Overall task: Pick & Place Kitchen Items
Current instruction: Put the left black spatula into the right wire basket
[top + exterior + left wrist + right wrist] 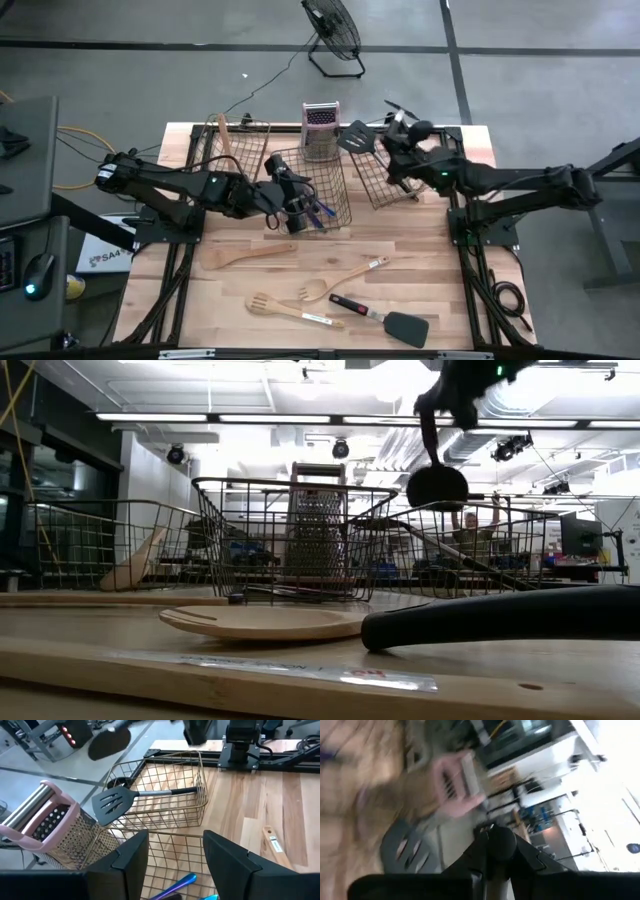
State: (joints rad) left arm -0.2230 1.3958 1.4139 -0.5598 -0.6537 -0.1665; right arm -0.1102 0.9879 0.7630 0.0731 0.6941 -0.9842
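My left gripper (297, 208) (172, 862) stands open over the middle wire basket (335, 165). The iridescent purple-blue cutlery (320, 212) (181, 884) lies in the basket just below its fingers. My right gripper (398, 142) (460, 382) is shut on a black round-headed utensil (437, 485) (110, 742) above the right basket (385, 185). A black slotted spatula (357, 137) (114, 804) lies in that basket, its head resting on the rim. A wooden spoon (226, 135) leans in the left basket (205, 150). My right gripper holds the black utensil by the upper part of its handle (435, 432), coming in nearly level. The utensil points head first toward the back of the table, clear of the basket. The blurred right wrist view shows a dark handle (497, 845) between the fingers, nothing finer.
A metal box grater (320, 130) stands behind the middle basket. On the near half of the table lie a wooden spatula (245, 256), a wooden slotted spoon (340, 281), a wooden fork (285, 308) and a black spatula with a red-black handle (385, 320).
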